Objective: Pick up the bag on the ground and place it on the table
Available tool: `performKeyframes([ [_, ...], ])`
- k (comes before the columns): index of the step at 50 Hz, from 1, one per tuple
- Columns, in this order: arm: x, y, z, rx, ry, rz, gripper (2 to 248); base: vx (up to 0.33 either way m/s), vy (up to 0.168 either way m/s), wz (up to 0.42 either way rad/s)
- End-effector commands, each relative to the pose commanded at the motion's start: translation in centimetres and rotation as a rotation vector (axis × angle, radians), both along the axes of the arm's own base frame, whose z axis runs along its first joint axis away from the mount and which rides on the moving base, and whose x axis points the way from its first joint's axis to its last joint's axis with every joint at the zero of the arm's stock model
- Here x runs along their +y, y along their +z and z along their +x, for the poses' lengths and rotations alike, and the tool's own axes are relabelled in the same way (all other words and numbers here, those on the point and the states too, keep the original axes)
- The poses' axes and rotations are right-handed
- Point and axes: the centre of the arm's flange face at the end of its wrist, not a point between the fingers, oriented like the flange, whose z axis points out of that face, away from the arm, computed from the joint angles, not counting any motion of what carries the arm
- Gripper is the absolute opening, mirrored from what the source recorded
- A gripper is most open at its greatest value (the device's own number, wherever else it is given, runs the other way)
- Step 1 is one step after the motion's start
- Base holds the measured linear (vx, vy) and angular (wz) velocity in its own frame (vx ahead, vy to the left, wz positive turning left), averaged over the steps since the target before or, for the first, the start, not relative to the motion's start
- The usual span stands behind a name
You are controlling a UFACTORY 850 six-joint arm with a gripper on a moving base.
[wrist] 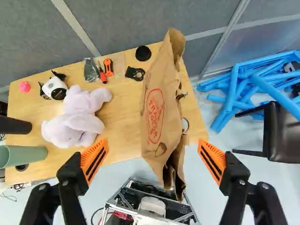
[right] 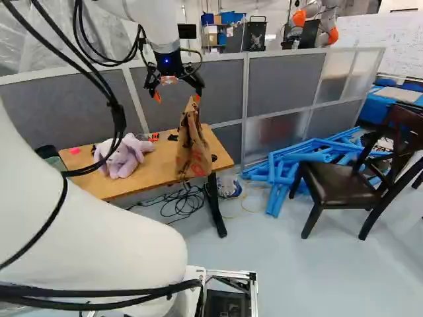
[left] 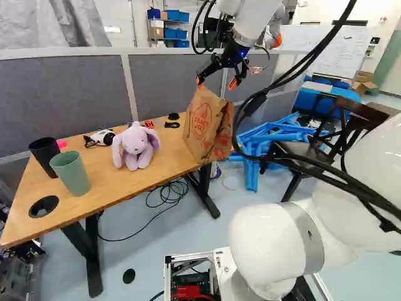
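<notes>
**Fingers (left: 233,83) wide apart above paper bag (left: 205,127); bag at tabletop (left: 108,189) end**

L base view: fingers spread, nothing clamped; bag roughly upright below them, its crumpled top close to one fingertip. Touching or just near: can't tell. This view shows the black cup (left: 44,155) & green cup (left: 72,174) best, both well to one side of the fingers, w/ plush rabbit (left: 135,147) btwn cups & bag. Cables cross in front of the chair (left: 302,150), and one runs by the bag's edge.

R base view: bag seen narrow, more side-on, under the fingers. Arm hides most of the cups & part of the rabbit; chair shows much better here, well apart from the fingers, w/ blue frames (right: 284,173) btwn it and the tabletop.

Wrist view: wide gap btwn fingers (wrist: 95,157); bag lies ahead of & btwn them, w/ clear space on both sides. Small stuff past the rabbit shows clearest: orange tool (wrist: 108,67), black disc (wrist: 143,53), b/w toy (wrist: 55,88). Black cup partly cut off. Bag covers part of the tabletop edge, so how its bottom sits is hard to make out; contents hidden.
</notes>
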Motion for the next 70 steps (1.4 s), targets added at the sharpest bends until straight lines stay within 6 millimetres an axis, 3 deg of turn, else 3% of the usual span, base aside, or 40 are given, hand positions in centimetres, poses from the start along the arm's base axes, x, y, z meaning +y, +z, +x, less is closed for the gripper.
performKeyframes([
  [52,0.0,0.0,0.0,0.0,0.0,0.0,247,-0.167,-0.045,0.014],
  [70,-0.02,-0.19,0.03,-0.003,-0.003,-0.001,247,-0.017,-0.003,0.002],
])
